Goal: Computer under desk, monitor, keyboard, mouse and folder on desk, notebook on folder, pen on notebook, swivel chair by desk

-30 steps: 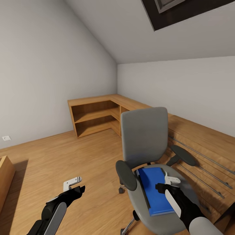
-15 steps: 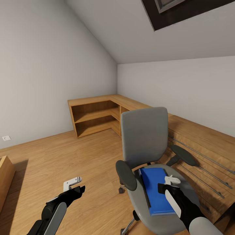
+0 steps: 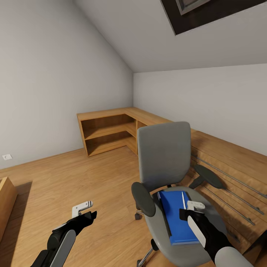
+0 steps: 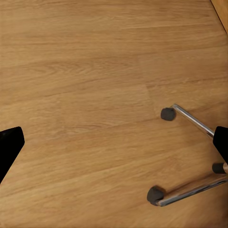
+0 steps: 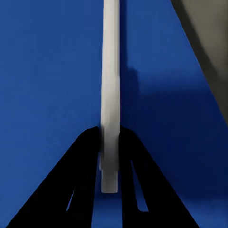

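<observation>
Right hand (image 3: 195, 205) sits over the chair (image 3: 165, 159) seat, its two dark fingers (image 5: 85, 156) clamped on one end of the pen (image 5: 110, 90); the white stick runs forward from the grip over the folder (image 3: 176, 217). In the head view the pen (image 3: 183, 200) shows as a thin white line over the folder's far half, near its right edge; cannot tell whether it rests on the blue surface or is held just clear. Folder lies flat on the grey seat, long side running front to back, far edge near the base of the backrest, between the two black armrests (image 3: 143, 199). Left hand (image 3: 82, 208) hangs over bare wood floor (image 3: 92, 174), well apart from the chair's left side, fingers (image 4: 10, 146) spread wide, nothing between them; chrome spokes and black castors (image 4: 167, 114) of the chair base show just beside it. Around: low wooden corner shelving (image 3: 107, 131) against the far walls behind the chair, a wooden slatted surface (image 3: 230, 167) with metal rails close along the chair's right side, sloped grey ceiling with a dark skylight (image 3: 211, 13), a white wall socket (image 3: 7, 157) low on the left wall.
</observation>
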Robot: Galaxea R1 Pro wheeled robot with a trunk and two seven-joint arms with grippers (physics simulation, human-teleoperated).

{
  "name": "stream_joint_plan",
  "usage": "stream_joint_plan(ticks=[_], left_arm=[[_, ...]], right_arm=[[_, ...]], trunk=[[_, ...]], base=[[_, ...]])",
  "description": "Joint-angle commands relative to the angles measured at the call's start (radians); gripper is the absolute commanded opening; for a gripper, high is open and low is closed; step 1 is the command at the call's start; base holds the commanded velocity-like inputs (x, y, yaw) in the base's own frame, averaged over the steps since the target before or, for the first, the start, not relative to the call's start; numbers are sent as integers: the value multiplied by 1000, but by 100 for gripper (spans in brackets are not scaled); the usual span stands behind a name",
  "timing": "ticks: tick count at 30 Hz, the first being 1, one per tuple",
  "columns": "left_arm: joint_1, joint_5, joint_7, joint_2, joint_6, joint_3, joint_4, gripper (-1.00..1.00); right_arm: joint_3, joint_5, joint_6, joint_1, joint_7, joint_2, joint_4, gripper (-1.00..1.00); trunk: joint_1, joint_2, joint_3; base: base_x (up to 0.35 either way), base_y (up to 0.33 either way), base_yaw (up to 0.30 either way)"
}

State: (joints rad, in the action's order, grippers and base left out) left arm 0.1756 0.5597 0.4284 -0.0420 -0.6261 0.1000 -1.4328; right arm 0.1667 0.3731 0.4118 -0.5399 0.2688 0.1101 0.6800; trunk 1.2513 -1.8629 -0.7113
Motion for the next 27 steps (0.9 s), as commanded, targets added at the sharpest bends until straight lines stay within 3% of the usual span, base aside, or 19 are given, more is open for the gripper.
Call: stream_joint_plan(ticks=[1,15,27], left_arm=[[1,11,10,-1,-1,2,-1,100],[1,10,9,6,-1,2,1,100],[1,6,11,5,-1,3,4,100]], right_arm=[[7,13,4,0,12,2,-7,-100],[7,13,2,0,12,2,-7,-100],[5,13,0,0,11,2,-4,-100]], trunk=[[0,0,-1],[0,0,-1],[-46,84,36]], base=[[0,0,0],[0,0,0],[0,0,0]])
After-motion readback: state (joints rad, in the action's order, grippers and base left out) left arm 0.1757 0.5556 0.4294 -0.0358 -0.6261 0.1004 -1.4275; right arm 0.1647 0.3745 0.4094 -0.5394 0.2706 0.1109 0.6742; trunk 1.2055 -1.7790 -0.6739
